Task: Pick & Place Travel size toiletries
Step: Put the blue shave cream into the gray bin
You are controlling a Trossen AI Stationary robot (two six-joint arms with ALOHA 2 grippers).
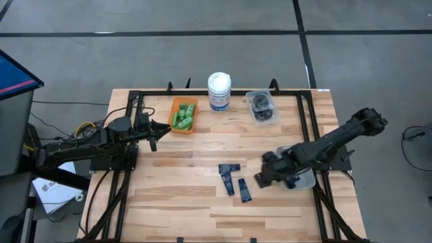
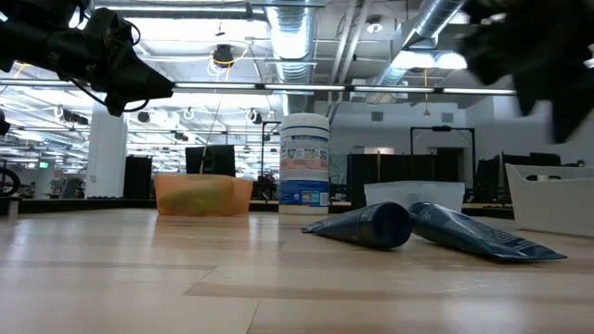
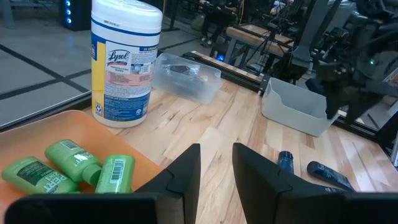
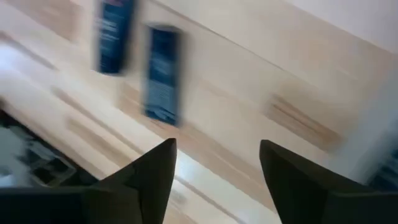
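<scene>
1. High view: three dark navy blue small tubes (image 1: 235,181) lay loose mid-table, seemingly unsorted; bright green little bottles (image 1: 183,116) already sat in the orange plastic bin (image 1: 176,127); black discs filled the clear plastic bin (image 1: 252,96).
2. Low view: the white wipes canister (image 2: 304,163) stood beyond the tubes, no obstacle.
3. Left wrist view: left tool (image 3: 216,163) hung beside the orange bin, fingers apart, empty.
4. Right wrist view: right tool (image 4: 217,163) hovered near the tubes, fingers apart, empty.
</scene>
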